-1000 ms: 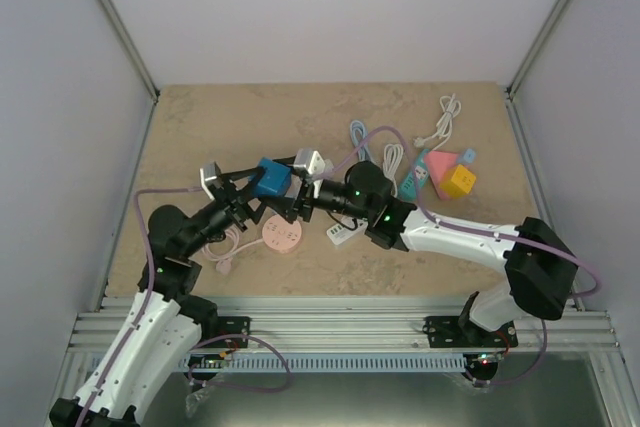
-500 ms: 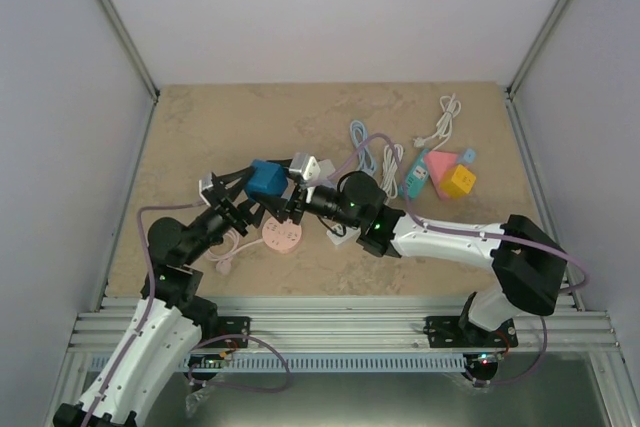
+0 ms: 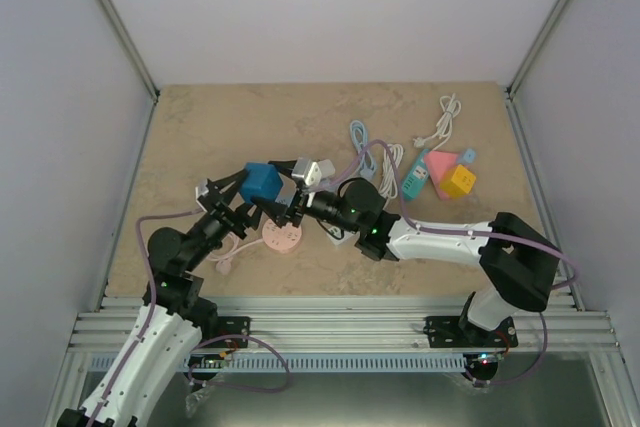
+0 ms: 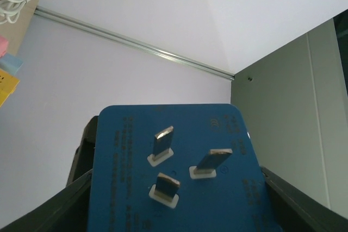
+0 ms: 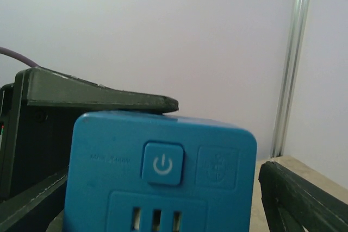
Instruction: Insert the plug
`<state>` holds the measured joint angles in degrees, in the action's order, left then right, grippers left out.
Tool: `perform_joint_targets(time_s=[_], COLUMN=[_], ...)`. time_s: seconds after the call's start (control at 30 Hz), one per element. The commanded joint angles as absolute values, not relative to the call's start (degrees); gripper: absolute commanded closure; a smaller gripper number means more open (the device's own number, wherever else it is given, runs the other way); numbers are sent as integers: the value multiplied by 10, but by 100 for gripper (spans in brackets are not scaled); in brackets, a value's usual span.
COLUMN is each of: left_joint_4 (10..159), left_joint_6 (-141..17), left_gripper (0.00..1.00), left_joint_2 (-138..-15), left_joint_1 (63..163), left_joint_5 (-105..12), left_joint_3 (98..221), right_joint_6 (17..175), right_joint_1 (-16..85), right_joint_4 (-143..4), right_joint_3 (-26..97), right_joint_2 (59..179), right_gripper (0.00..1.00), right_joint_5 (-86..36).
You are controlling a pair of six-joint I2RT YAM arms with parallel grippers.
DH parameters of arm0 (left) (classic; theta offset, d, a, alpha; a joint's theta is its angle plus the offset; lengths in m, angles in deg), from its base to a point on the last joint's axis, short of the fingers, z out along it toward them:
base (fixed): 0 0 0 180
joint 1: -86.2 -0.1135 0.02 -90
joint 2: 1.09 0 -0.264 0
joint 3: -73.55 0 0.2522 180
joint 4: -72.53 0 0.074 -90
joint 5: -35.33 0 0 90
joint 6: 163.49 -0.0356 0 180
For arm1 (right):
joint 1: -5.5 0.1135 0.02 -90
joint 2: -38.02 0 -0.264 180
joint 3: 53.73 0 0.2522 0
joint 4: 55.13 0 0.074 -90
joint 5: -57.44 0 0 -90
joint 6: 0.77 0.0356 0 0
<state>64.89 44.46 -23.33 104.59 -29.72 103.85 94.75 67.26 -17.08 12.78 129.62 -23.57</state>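
My left gripper (image 3: 247, 192) stays clamped on the blue plug cube (image 3: 262, 183), now shifted left, held above the table (image 3: 200, 127). My right gripper (image 3: 278, 189) trails along, jaws spread around it. Prongs (image 4: 209, 161) bare; insertion pending.

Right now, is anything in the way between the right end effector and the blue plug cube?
Nothing visible is. The blue plug cube sits directly before the open right end effector, socket face toward it. The left end effector grips its sides.

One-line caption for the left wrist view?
Left gripper holds a blue cube adapter between its jaws, three metal prongs facing the camera, enclosure wall behind.
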Motion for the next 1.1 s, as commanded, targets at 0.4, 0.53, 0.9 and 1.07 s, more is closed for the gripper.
perform_joint_targets(time_s=[0.4,0.53,0.9,1.07], left_joint_4=[650,782,1123,1220], left_joint_6=[470,322,-92,-268], left_gripper=[18,1,1,0], left_joint_2=[-235,-243,-223,-225], left_joint_1=[1047,1047,1047,1047], left_joint_5=[-280,-275,-416,-535], left_joint_3=[1078,1143,1238,1348], right_joint_6=[964,976,1075,1105], right_joint_1=[675,674,634,627], right_joint_4=[-180,-255,-625,-807], right_joint_3=[148,164,267,374], right_joint_2=[1293,1272,1273,1326], right_gripper=[67,69,70,69], right_joint_5=[-249,-281,-369,-369])
